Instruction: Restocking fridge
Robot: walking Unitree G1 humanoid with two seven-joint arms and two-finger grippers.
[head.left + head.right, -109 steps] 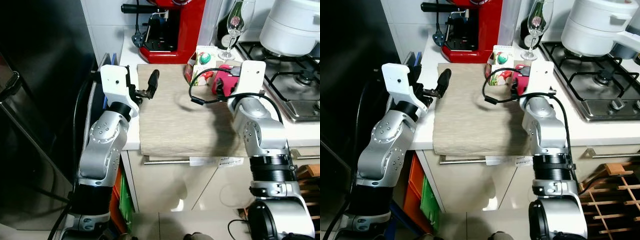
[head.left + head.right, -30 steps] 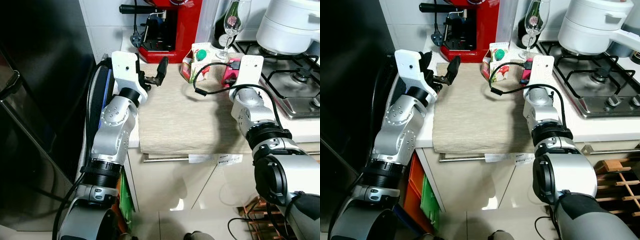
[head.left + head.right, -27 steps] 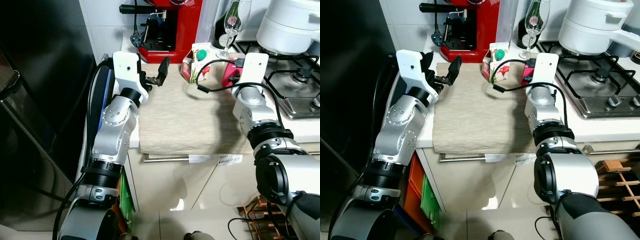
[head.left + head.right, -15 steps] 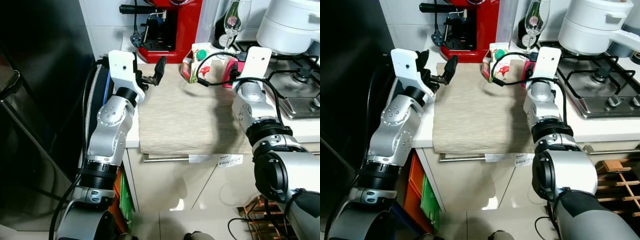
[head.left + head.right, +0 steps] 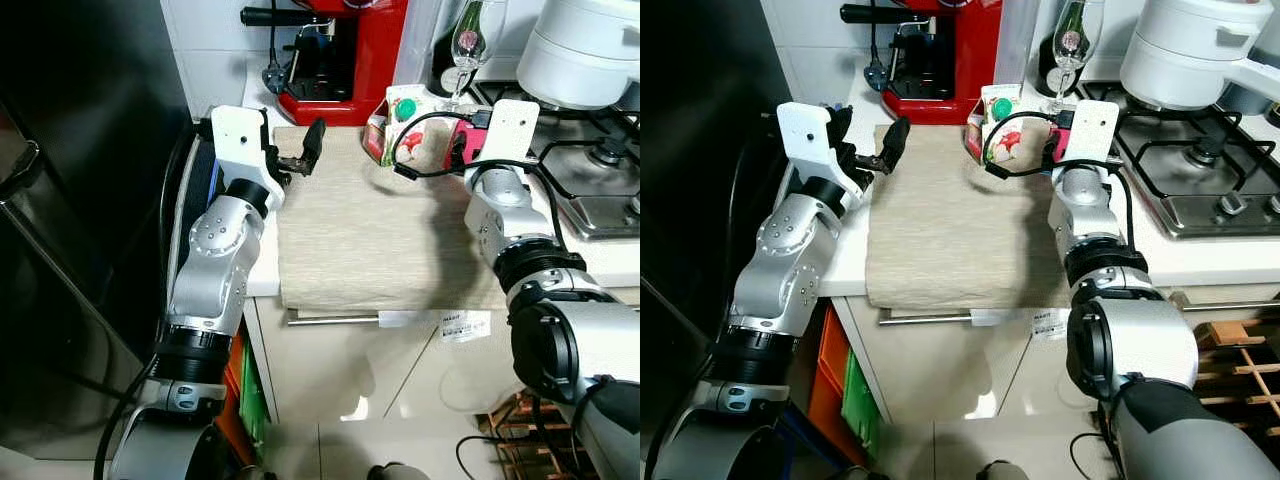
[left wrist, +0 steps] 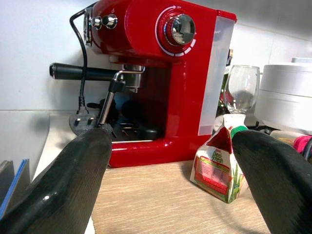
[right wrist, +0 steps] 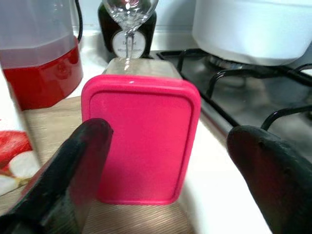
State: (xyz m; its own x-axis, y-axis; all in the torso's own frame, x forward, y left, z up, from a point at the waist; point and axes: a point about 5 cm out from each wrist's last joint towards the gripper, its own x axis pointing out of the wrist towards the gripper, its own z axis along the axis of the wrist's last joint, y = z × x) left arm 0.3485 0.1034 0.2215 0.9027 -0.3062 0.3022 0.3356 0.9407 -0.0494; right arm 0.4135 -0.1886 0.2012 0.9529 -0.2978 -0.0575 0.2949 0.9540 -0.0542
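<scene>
Pink box point(image 7: 140, 139) stands on edge at far right of mat point(image 5: 370, 230), right of carton point(image 5: 398, 125), before wine glass point(image 7: 128, 22). Right gripper point(image 7: 168, 165) wide, fingers flanking box, not yet touching. Advance squarely, close on both sides. Left gripper point(image 6: 173, 170) wide, empty, far left

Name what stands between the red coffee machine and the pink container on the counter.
A small juice carton with a green cap stands between the red coffee machine and the pink container, on the beige cloth, seen in both eye views.
</scene>
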